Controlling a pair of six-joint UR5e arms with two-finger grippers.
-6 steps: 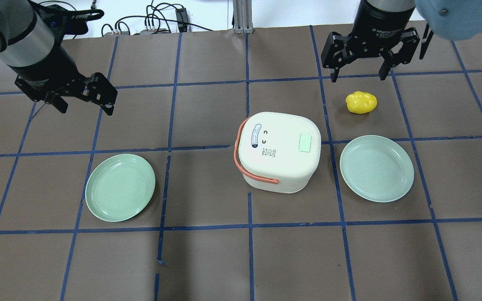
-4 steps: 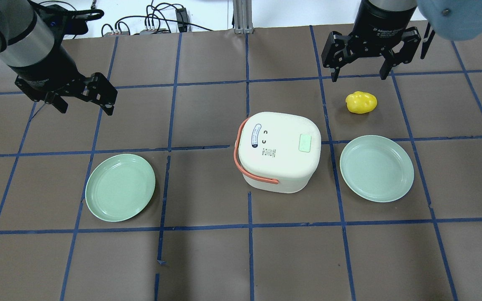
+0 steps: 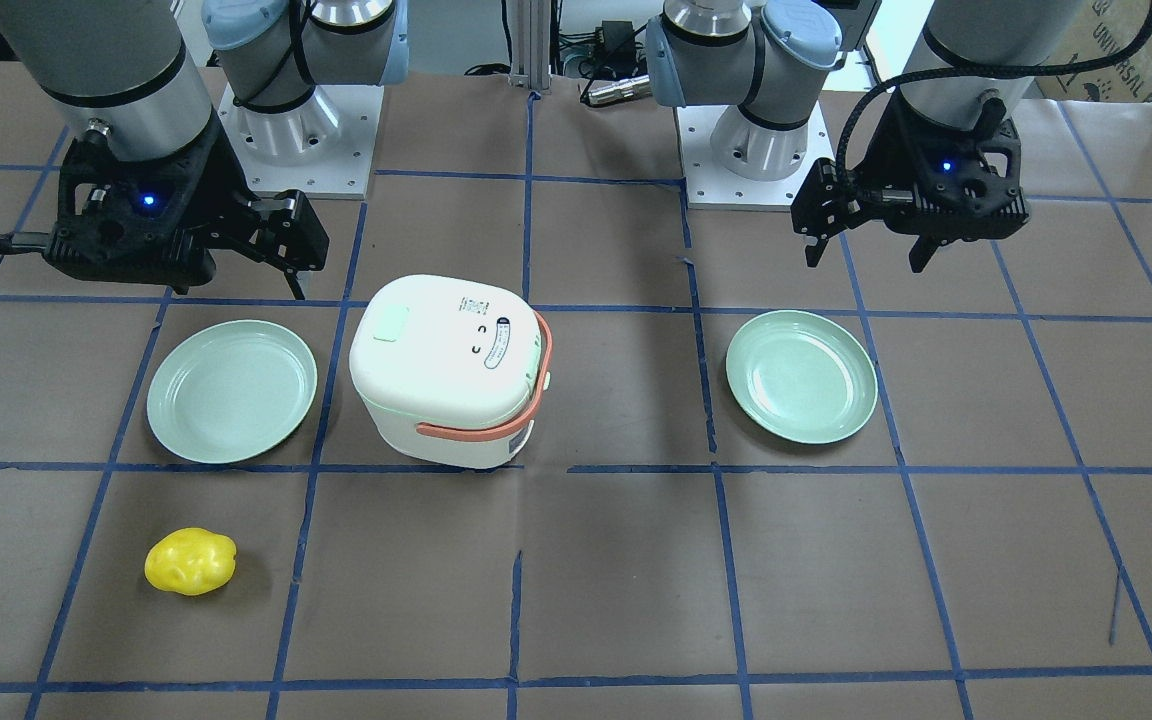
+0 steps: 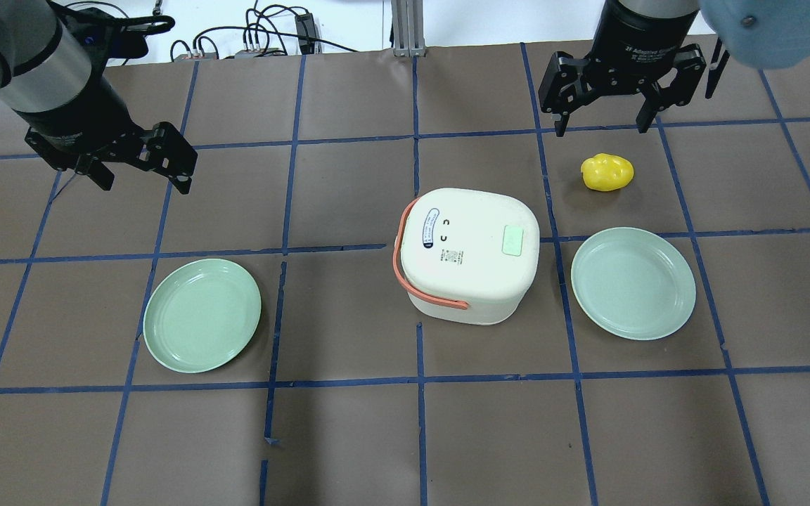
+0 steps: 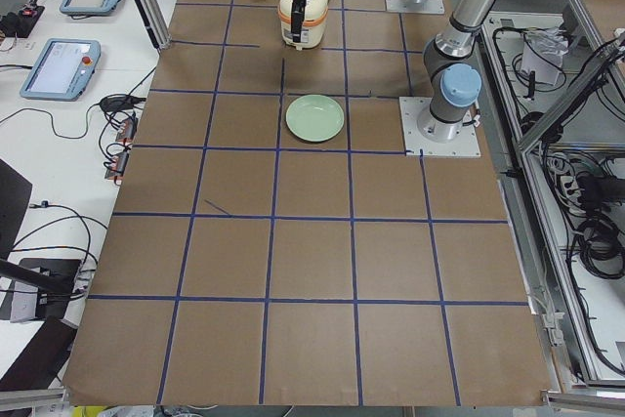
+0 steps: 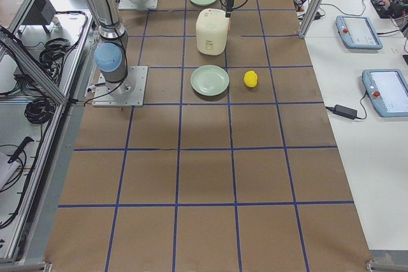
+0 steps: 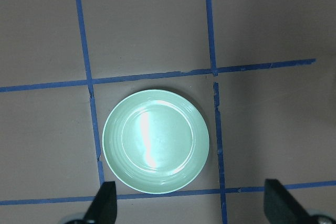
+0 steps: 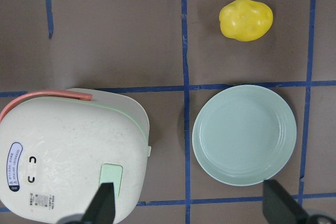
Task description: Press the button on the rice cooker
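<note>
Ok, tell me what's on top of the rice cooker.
On the rice cooker lid: a pale green button, an oval label and small print. No loose item. The closed lid hides the inside.

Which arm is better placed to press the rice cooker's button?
The right. On the rice cooker, the green button sits toward the right end effector and shows in that wrist view; the left end effector is farther off, its camera showing only a plate.
</note>
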